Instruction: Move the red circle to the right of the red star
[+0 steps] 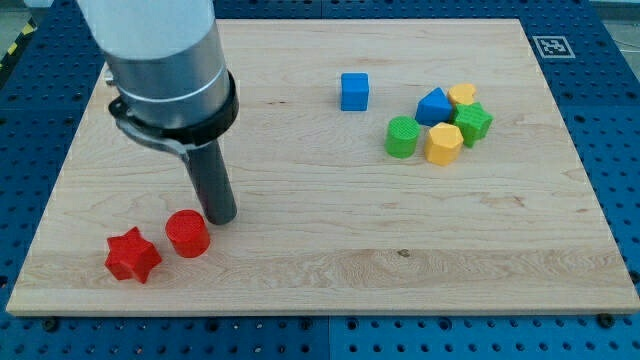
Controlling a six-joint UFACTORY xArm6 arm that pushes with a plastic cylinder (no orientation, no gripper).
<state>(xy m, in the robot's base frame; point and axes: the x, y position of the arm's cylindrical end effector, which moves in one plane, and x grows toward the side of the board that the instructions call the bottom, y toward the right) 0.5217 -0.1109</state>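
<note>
**Inspector:** No jaws fitted; open or closed cannot apply. Instead a straight dark rod, matte, round in section, hung from a smooth grey cylinder ringed by a black collar. My tip [222, 218] resting on the counter [300, 250], just up and to the view's right of the red circle [187, 233], very near it; contact or a slight gap cannot be told.

**Clerk:** And the task's things?

**Inspector:** Red circle: a short, flat-topped cylinder, matte plastic, near the view's lower left. Red star [132, 255] just to its left and slightly lower, chunky with rounded points, close beside the circle with a narrow gap. So: circle already lying on the star's right side.

**Clerk:** Further out?

**Inspector:** Blue cube [354, 91] alone toward the view's top centre. To its right a tight cluster: green cylinder [402, 137], blue triangular block [433, 106], yellow hexagonal block [443, 144], green star-like block [473, 122], and a second yellow block [462, 95] behind.

**Clerk:** Surface?

**Inspector:** Pale wooden board, visible grain, a few small knots; blue perforated base around it; a black-and-white printed marker [549, 45] at the top right corner.

**Clerk:** Anything obscured?

**Inspector:** Upper arm cut off by the view's top. Rear yellow block partly hidden by its neighbours, shape not determinable. Board's top left corner hidden behind the arm.
</note>
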